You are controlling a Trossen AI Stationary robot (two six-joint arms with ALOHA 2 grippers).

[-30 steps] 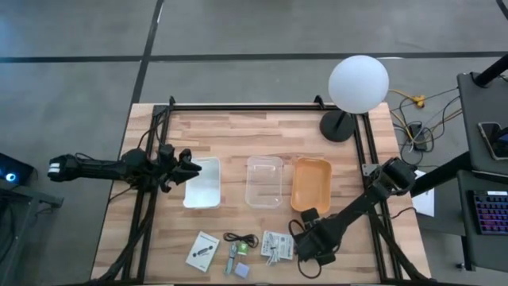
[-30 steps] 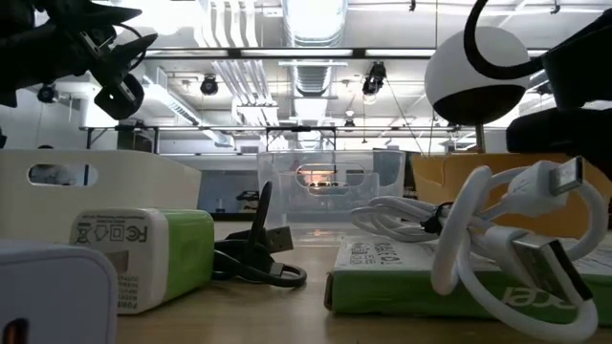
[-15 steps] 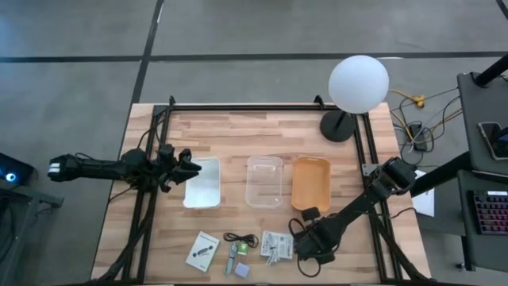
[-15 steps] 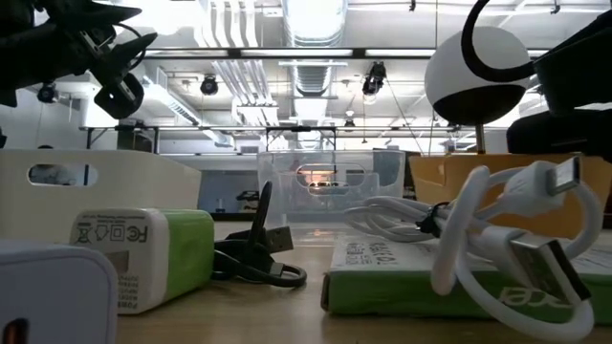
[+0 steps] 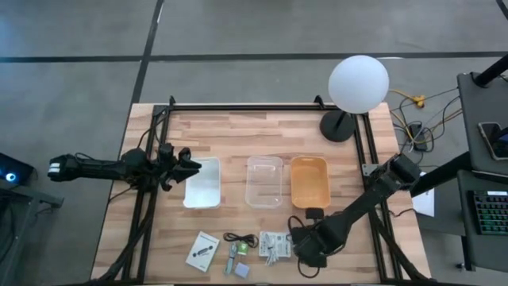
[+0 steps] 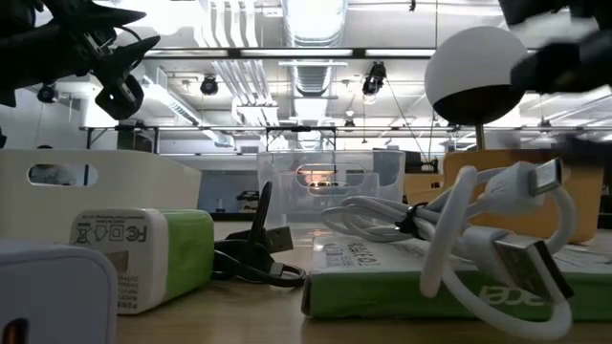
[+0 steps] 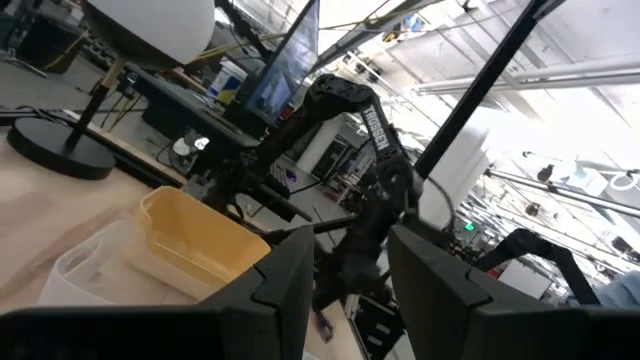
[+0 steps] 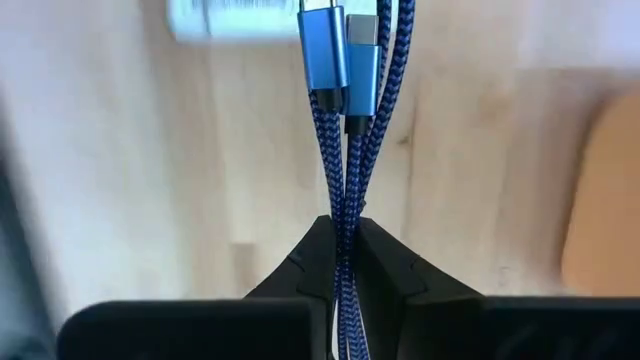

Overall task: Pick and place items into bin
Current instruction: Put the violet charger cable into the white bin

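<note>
My right gripper [image 5: 306, 248] is low over the table's near edge, beside the white packet [image 5: 275, 244] that carries a coiled white cable [image 6: 478, 239]. It is shut on a blue braided cable [image 8: 345, 150]. My left gripper [image 5: 187, 165] hovers open at the left wall of the white bin [image 5: 202, 183]. A coiled black cable [image 5: 240, 238], a white card [image 5: 202, 250], a green-and-white charger [image 5: 236, 253] and a small grey-blue cube [image 5: 241, 270] lie flat along the near edge. My right gripper pinches several strands of the blue braided cable [image 8: 346, 222] between its two fingers [image 8: 318, 250]. The strands run out past the fingertips and end in two blue plugs [image 8: 342, 48], side by side above the wood. The arm hides this hold in the high view.
Three bins stand in a row mid-table: white, clear [image 5: 264, 181] and orange [image 5: 309, 181]. A globe lamp [image 5: 358, 83] stands on its black base at the far right corner. Black frame rails [image 5: 143, 214] run along both table sides. Bare wood lies beyond the bins.
The right arm has risen in the low view, out toward the picture's top. The packet with the white cable has slid a little toward the table's left. The orange bin now stands a bit farther back.
</note>
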